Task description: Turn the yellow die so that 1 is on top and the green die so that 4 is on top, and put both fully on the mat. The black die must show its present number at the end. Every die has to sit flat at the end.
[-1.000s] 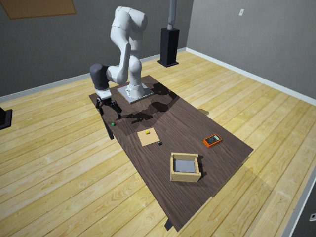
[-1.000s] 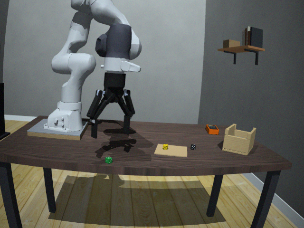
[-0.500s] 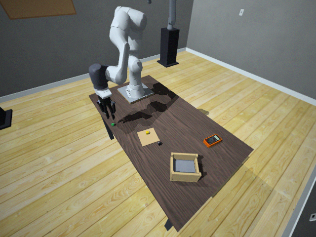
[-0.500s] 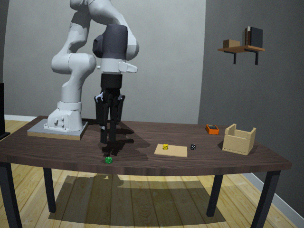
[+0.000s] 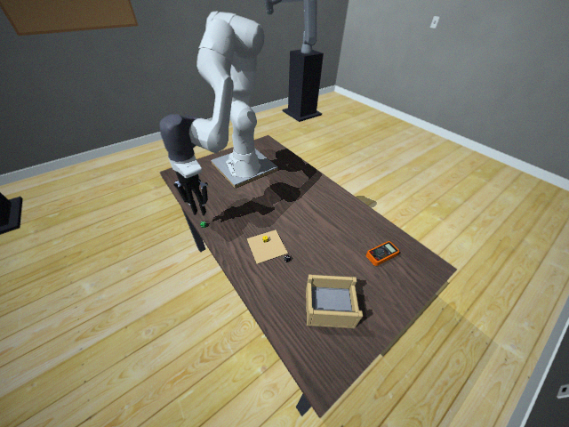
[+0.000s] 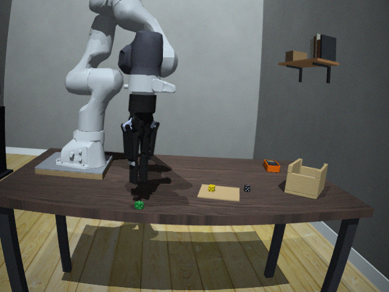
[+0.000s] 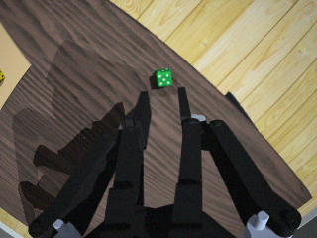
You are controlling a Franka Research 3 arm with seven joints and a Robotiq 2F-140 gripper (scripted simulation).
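The green die (image 5: 204, 224) lies on the dark table near its edge, off the mat; it also shows in the exterior view (image 6: 138, 205) and in the wrist view (image 7: 164, 78). The yellow die (image 5: 265, 238) sits on the tan mat (image 5: 267, 245), also seen from the side (image 6: 211, 187). The black die (image 5: 287, 258) (image 6: 247, 187) rests on the table just beside the mat. My gripper (image 6: 138, 180) hangs above the table, a little behind and above the green die. Its fingers are drawn close, with a narrow gap and nothing between them.
A wooden box (image 5: 333, 301) stands toward the table's far end, with an orange multimeter (image 5: 382, 253) beside it. The robot base plate (image 5: 243, 167) is behind the gripper. The table edge runs close by the green die.
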